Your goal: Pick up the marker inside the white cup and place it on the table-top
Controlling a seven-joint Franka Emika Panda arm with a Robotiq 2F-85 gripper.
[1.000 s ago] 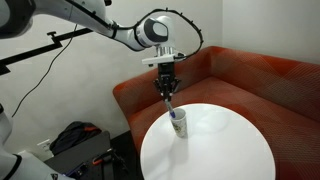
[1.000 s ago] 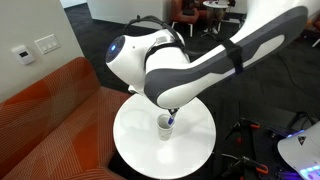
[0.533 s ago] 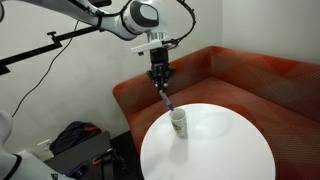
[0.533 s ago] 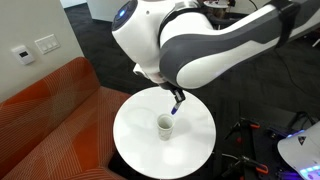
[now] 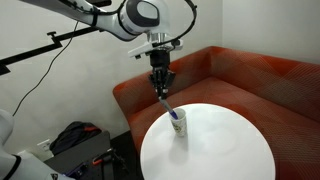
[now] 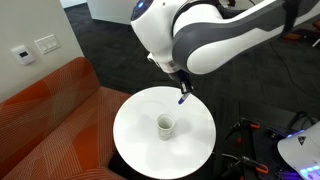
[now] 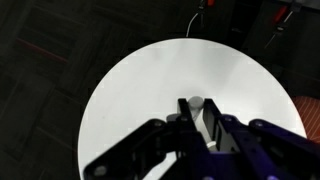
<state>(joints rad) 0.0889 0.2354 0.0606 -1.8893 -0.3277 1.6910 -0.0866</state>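
Observation:
My gripper is shut on the blue marker, which hangs tilted from the fingers, clear above the white cup. The cup stands upright on the round white table-top. In the exterior view from the opposite side, the gripper holds the marker above the table-top, to the upper right of the cup. In the wrist view the gripper clamps the marker's pale end over the table-top. The cup is not visible there.
A red-brown corner sofa wraps the table's far side and also shows in an exterior view. A black bag and stand sit on the floor by the wall. Dark carpet surrounds the table.
The gripper has lifted the marker out of the cup and risen above it, then shifted a little sideways over the table. The cup has stayed in place.

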